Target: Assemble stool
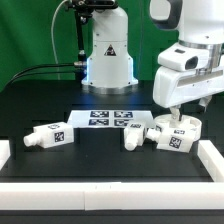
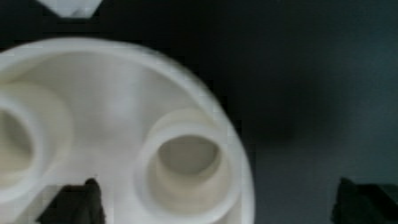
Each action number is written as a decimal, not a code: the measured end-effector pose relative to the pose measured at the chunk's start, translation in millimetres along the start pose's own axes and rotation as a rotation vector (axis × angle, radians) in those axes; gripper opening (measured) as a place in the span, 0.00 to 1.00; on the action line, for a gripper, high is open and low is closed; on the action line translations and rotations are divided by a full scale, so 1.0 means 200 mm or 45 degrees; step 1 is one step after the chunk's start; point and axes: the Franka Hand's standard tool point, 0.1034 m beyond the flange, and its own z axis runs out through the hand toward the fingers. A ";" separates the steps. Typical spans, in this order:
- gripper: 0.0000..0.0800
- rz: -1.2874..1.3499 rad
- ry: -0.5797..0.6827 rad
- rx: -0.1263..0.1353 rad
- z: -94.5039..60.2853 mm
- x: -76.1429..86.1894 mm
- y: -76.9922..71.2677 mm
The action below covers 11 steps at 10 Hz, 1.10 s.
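Base (image 1: pixel 108 52): my white, rounded column, far centre. Black triangle warning mark (image 1: pixel 111 48) on its front. Pale blue glow (image 1: pixel 108 81) around its foot. Black cables (image 1: pixel 40 68) come in from the exterior view's left. Wrist housing (image 1: pixel 188 62): smooth white shells with a grey seam, at the exterior view's right. Gripper (image 1: pixel 172 116): fingertips (image 2: pixel 79 203) dark and blurred in the wrist view.

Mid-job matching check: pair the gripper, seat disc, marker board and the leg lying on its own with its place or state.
1 gripper
2 seat disc
3 marker board
4 lone leg

a flat, mid-table
b exterior view's left
c open, at the exterior view's right
d close under the open jaws in the wrist view, holes showing

Pairs: 1-c, 2-d, 3-a, 4-b
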 end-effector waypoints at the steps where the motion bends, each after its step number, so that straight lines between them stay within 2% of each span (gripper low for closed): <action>1: 0.81 -0.007 -0.012 0.005 0.02 -0.01 -0.02; 5: 0.81 -0.010 0.007 0.009 0.06 0.00 -0.03; 7: 0.48 -0.010 0.006 0.009 0.06 0.00 -0.03; 8: 0.48 -0.011 0.007 0.009 0.06 0.00 -0.03; 9: 0.41 -0.011 0.007 0.009 0.06 0.00 -0.03; 10: 0.41 -0.006 -0.005 0.004 0.03 -0.01 -0.01; 11: 0.41 -0.004 -0.002 -0.010 -0.05 -0.02 0.01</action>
